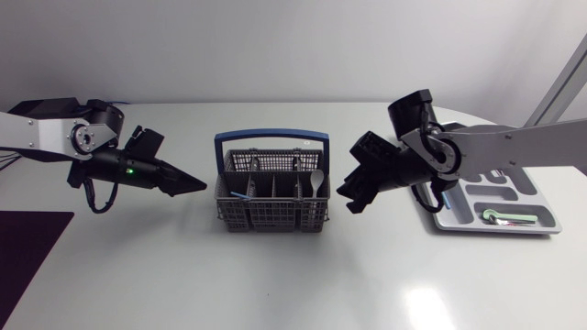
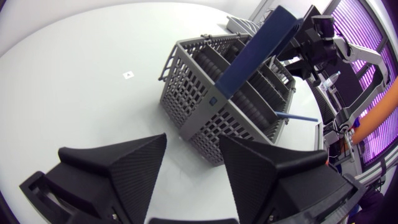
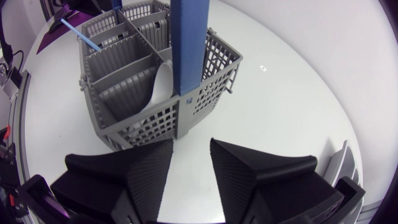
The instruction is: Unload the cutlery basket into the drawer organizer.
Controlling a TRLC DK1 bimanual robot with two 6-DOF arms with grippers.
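The grey cutlery basket [image 1: 271, 200] with a blue handle [image 1: 271, 137] stands mid-table. It holds a white spoon [image 1: 315, 181] and a blue-handled piece [image 1: 240, 194]. My left gripper [image 1: 195, 185] hovers open just to its left, with nothing between the fingers; the basket [image 2: 224, 102] lies ahead of that gripper [image 2: 193, 142]. My right gripper [image 1: 352, 202] stands open just right of the basket. Ahead of that gripper [image 3: 191, 144] are the basket [image 3: 134, 118] and its white spoon [image 3: 160, 84]. The grey drawer organizer [image 1: 541, 225] sits at the far right.
In the organizer lie a green-handled piece [image 1: 510, 218] and a blue piece [image 1: 447, 197]. A dark mat [image 1: 23, 247] covers the table's front left corner. Bare white tabletop surrounds the basket.
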